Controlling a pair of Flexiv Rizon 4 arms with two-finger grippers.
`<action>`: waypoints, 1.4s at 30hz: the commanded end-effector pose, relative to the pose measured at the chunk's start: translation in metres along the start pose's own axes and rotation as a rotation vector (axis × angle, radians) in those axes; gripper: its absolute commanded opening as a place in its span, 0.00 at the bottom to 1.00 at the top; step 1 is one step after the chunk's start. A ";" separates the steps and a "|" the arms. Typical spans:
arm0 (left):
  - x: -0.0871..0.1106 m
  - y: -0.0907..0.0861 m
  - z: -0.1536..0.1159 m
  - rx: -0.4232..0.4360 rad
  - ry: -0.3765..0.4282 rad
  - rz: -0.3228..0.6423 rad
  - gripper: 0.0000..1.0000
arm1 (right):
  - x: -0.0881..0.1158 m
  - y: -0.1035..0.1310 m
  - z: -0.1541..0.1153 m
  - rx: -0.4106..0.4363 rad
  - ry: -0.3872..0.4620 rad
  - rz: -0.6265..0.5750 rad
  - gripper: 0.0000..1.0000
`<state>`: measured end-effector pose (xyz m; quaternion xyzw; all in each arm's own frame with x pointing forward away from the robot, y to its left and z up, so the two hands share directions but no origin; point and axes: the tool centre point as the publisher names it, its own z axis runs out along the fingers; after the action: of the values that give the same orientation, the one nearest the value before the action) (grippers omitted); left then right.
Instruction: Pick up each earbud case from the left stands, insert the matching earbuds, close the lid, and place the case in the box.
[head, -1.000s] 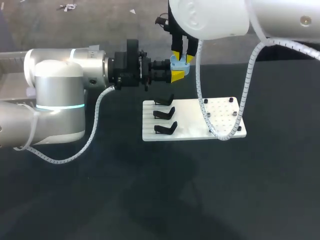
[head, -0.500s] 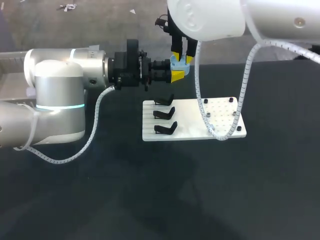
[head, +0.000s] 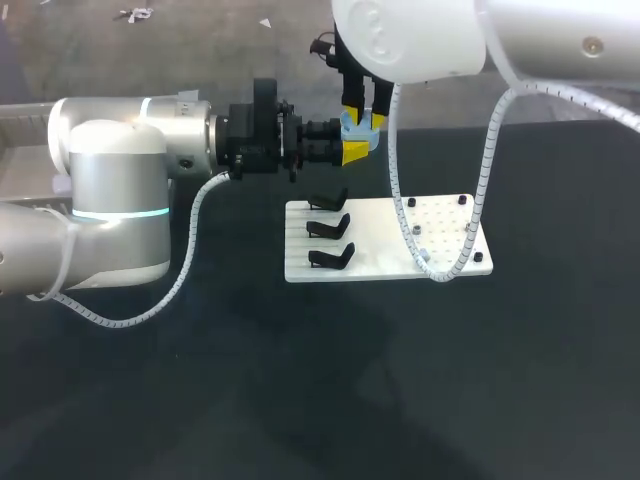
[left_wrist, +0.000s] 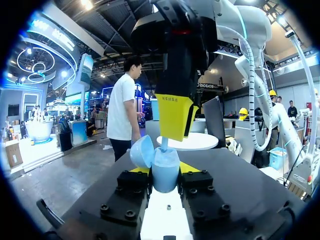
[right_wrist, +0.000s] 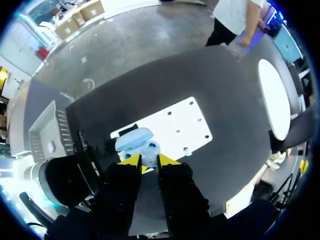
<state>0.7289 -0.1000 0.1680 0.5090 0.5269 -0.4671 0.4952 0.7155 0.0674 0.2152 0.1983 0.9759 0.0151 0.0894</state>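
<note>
Case place: earbud case (left_wrist: 165, 174) held in the air beyond the white board (head: 445, 250), lid (left_wrist: 142, 152) swung open.
Left gripper (head: 354, 152): fingers pressed on the case body from 2 sides.
Right gripper (right_wrist: 149, 161): fingers close together, pinching a pale earbud (left_wrist: 164, 144) just over the open well.
Stands (head: 329, 229): 3, black, all bare.
Handling: likely light, hard and smooth; rounded shell apt to twist; hinge probably weakest.
Hold: low on the body, clear of the lid.
</note>
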 end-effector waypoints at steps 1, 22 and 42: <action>0.001 -0.002 0.000 -0.008 -0.005 0.005 0.00 | -0.002 0.002 0.001 0.004 0.001 0.001 0.00; 0.001 -0.002 0.000 -0.008 -0.005 0.005 0.00 | -0.005 0.004 0.007 0.013 0.011 -0.005 0.00; 0.001 -0.002 0.000 -0.008 -0.005 0.005 0.00 | -0.002 0.004 0.013 0.029 0.025 -0.014 0.00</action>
<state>0.7291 -0.0995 0.1677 0.5089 0.5272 -0.4669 0.4951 0.7184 0.0677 0.2027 0.1927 0.9782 0.0045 0.0777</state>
